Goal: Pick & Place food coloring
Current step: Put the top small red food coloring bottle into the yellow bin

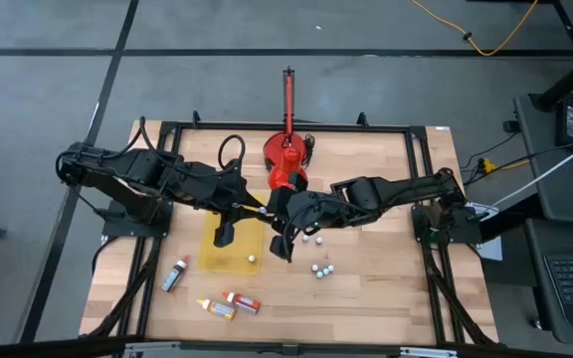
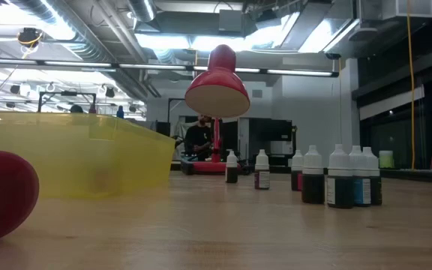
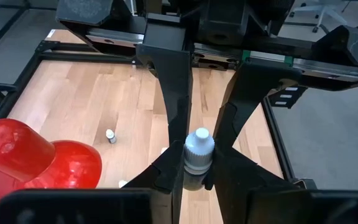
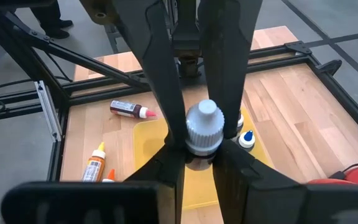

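Left gripper (image 3: 194, 168): jaws clamped on a white-capped food coloring bottle (image 3: 197, 155), near the red lamp (image 1: 285, 164).
Right gripper (image 4: 197, 152): pinching the same capped bottle (image 4: 204, 130) above the yellow tray (image 4: 151, 146).
Elsewhere: three bottles (image 1: 217, 301) lie on the table.
Risk: crowded arms could collide; a narrow grip near the cap may slip.

Both arms (image 1: 296, 204) crowd mid-table beside the red lamp (image 1: 285, 164); the near-right boards (image 1: 386, 298) seem open.
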Controlling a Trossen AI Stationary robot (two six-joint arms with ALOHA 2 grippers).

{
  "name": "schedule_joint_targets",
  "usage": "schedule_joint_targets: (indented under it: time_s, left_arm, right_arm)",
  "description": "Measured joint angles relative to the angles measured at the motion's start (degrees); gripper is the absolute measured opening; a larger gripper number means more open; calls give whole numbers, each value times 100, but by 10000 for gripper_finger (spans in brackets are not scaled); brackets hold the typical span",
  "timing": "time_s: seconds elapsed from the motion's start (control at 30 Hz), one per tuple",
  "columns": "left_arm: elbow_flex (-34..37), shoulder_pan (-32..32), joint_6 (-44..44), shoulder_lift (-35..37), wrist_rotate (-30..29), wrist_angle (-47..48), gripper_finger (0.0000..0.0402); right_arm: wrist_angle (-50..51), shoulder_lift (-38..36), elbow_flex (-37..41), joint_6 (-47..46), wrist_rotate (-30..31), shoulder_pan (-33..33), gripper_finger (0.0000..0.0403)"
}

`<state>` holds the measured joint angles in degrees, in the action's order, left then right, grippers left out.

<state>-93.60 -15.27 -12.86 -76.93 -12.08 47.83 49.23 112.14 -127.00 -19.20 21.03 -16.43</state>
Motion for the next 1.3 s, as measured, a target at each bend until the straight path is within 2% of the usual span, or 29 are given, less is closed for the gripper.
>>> schedule_joint_targets:
  time_s: [0.2,0.47,0.67,1.0,1.3]
  left_arm:
    - [0,0,11,0,-26,-36,65]
    - [0,-33,-90,85,-143,246,64]
    - [94,-378,-329,352,-912,651,63]
    - [1644,-1103,-1279,1291,-1944,501,63]
    - [3094,-1700,-1863,1533,-2262,-358,63]
  right_arm:
    - [1,0,0,23,12,2,109]
    - [454,-24,0,-283,15,2,231]
    - [763,-28,2,-395,103,-122,299]
    - [1011,-33,2,-857,792,-394,311]
    - [1043,-33,2,-1233,997,-526,311]
